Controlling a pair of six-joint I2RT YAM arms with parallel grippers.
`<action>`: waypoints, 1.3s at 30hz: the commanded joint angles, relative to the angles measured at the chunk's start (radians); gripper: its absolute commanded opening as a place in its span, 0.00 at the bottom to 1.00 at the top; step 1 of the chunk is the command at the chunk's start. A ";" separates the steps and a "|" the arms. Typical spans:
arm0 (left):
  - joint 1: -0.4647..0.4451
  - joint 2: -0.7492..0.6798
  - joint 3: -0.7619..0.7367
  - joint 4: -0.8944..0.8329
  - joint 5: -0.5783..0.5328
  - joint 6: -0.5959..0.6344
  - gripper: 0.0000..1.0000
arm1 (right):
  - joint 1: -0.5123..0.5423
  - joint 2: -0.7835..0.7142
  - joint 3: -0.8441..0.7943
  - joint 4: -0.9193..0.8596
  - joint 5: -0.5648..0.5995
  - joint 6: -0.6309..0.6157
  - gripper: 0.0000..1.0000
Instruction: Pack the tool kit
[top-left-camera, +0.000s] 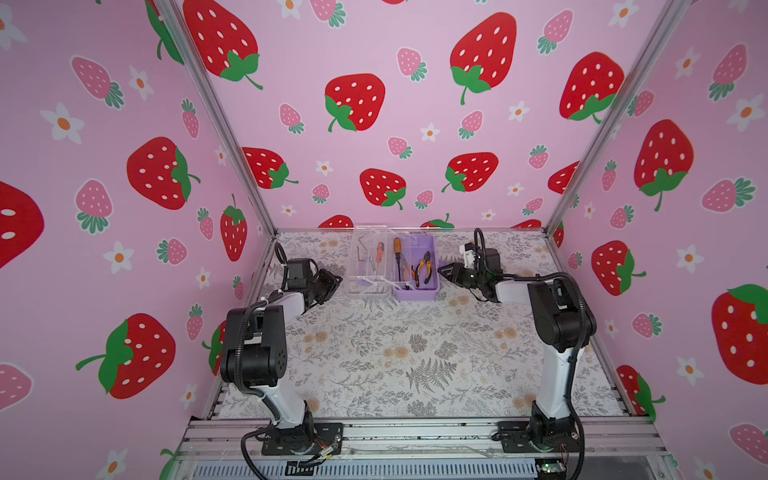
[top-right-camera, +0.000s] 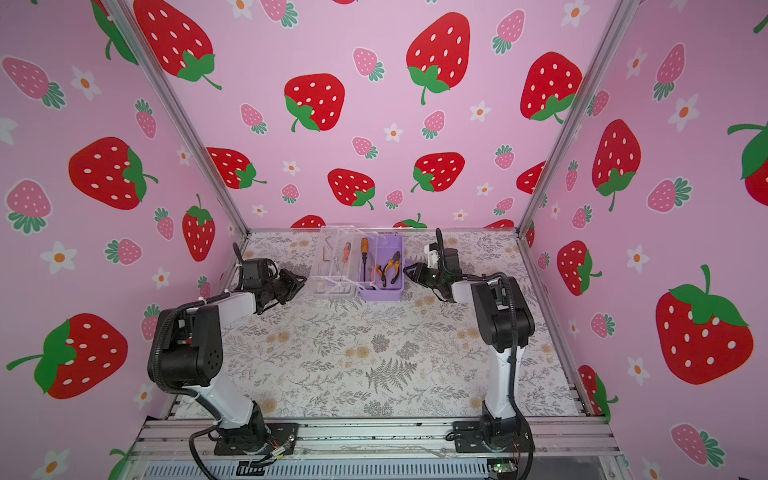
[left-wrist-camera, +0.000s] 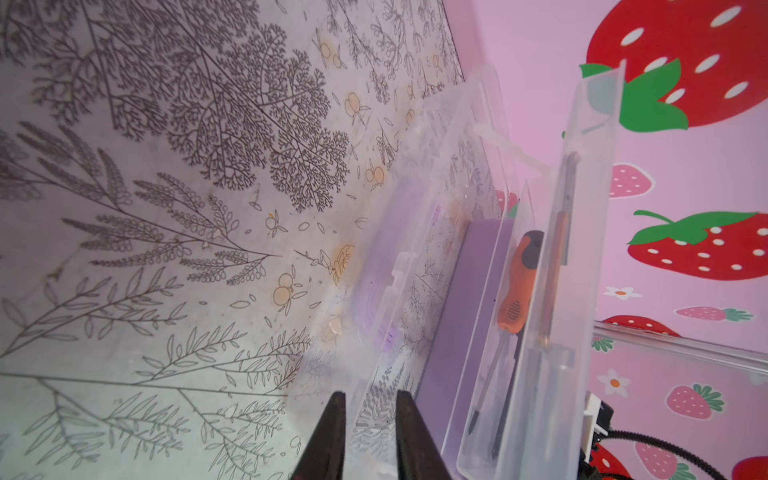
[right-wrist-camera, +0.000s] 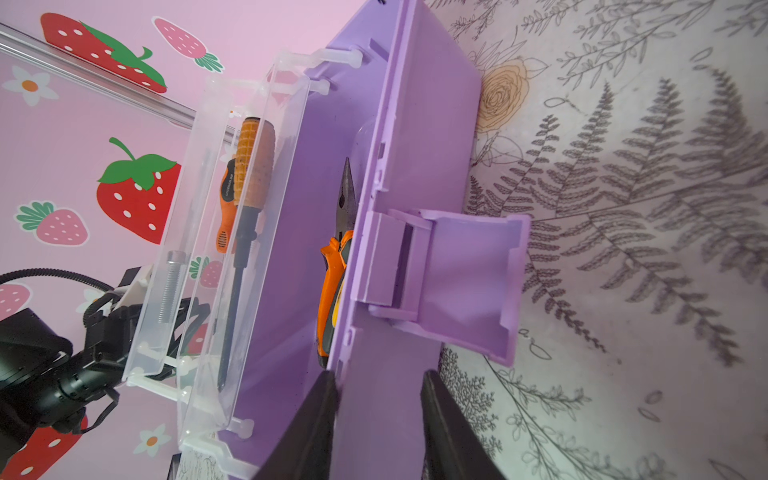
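Right gripper, jaws half-open, sits with its tips at the box wall, probably to brace it. Left gripper, jaws narrowly apart and empty, has the lid edge just ahead, probably to close it.

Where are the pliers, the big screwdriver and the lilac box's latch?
pliers (right-wrist-camera: 330, 286): right wrist view, on an orange handle inside the lilac box.
big screwdriver (top-left-camera: 397, 245): in a top view, on its orange-yellow handle.
latch (right-wrist-camera: 469, 282): right wrist view, on the open flap on the outside of the box's side wall.
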 joint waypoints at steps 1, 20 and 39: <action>0.005 0.047 0.039 0.083 0.049 -0.046 0.46 | 0.000 -0.007 -0.011 -0.079 0.009 -0.016 0.37; -0.011 0.264 -0.003 0.562 0.194 -0.337 0.59 | 0.000 0.036 0.014 -0.086 0.001 -0.019 0.37; -0.057 0.237 -0.035 0.879 0.240 -0.629 0.53 | -0.001 0.037 0.009 -0.086 -0.005 -0.020 0.37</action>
